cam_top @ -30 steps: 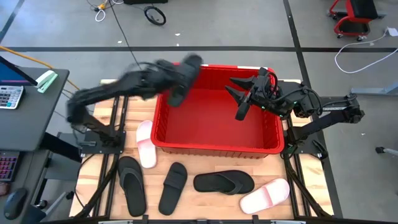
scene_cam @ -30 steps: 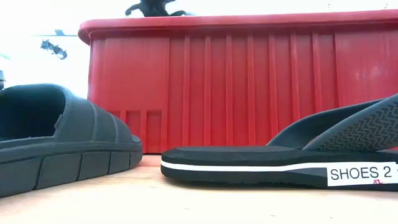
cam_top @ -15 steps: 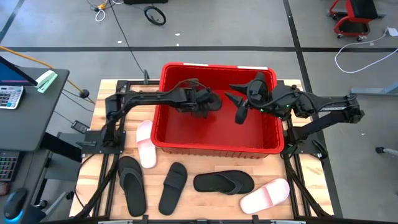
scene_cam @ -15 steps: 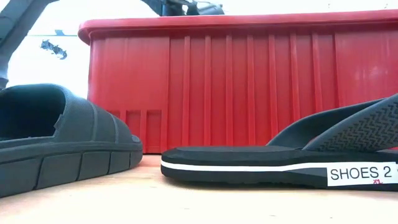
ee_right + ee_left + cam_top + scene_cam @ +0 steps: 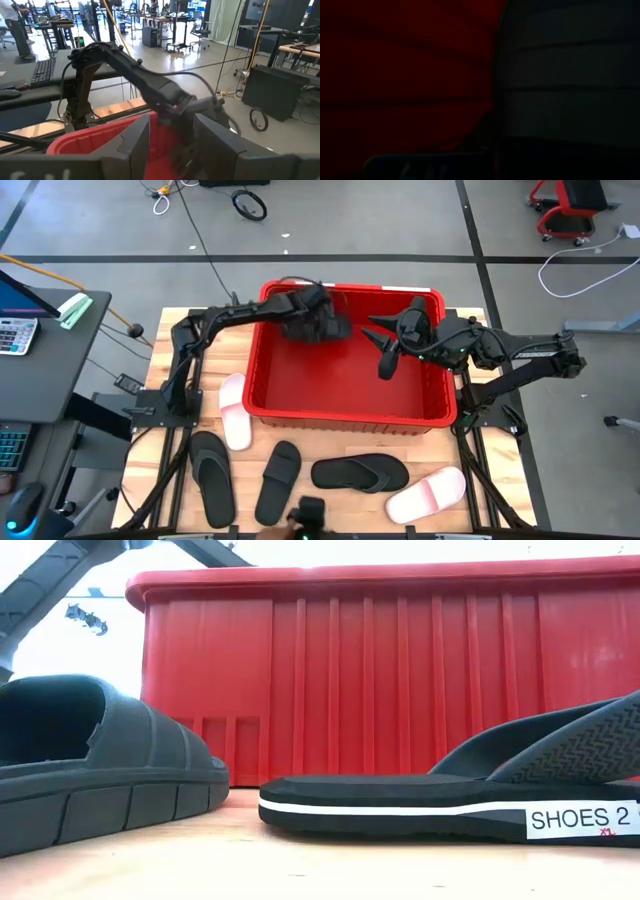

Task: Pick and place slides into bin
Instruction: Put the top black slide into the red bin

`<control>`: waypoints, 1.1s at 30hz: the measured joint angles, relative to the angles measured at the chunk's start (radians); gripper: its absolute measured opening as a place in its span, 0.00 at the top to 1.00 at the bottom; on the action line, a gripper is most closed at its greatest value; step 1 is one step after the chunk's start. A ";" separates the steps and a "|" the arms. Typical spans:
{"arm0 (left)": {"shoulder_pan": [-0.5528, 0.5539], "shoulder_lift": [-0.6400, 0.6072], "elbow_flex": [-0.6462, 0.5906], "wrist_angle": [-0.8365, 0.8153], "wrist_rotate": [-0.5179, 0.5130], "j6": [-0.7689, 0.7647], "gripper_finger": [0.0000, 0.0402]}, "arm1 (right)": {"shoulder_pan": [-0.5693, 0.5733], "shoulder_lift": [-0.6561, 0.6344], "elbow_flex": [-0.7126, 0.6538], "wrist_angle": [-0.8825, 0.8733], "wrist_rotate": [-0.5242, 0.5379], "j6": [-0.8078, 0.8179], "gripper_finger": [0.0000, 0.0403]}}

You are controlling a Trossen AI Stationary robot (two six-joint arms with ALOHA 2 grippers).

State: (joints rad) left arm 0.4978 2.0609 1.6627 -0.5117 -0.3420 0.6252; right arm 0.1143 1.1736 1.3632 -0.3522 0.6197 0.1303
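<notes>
The red bin (image 5: pixel 350 395) stands at the table's middle. My left gripper (image 5: pixel 316 322) reaches down inside it near the far wall, shut on a black slide (image 5: pixel 330 330). That slide's ribbed band fills the left wrist view (image 5: pixel 565 75) against the red wall. My right gripper (image 5: pixel 385 348) hangs open over the bin's right half, holding nothing. On the table lie a pink slide (image 5: pixel 235 410), a black slide (image 5: pixel 210 475) (image 5: pixel 278 480), two black thong slides (image 5: pixel 360 473) and another pink slide (image 5: pixel 425 493), all flat on their soles. My left gripper is shut on the black slide inside the bin, coming at it slanting down from the table's left. The gripper and the slide form one dark mass, so the part held and the kind of hold are hidden. Whether the slide touches the bin's floor, I cannot tell.
The bin's thick rim (image 5: pixel 400 575) and ribbed wall rise above the slides in the low view. A small dark thing (image 5: pixel 305 515) shows at the table's near edge. A desk with a keyboard (image 5: pixel 15 335) stands left of the table.
My left gripper, shut on the black slide, has come from above the bin's far left corner down into the bin, rolling its wrist, and then drawn toward the far wall. My right gripper has kept its place.
</notes>
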 joint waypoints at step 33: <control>0.066 0.025 -0.016 -0.082 0.131 0.131 0.77 | 0.000 0.000 0.000 0.002 -0.031 0.090 0.62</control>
State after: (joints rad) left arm 0.5643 2.0857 1.6466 -0.5934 -0.2106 0.7566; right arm 0.1143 1.1736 1.3632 -0.3502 0.5891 0.2199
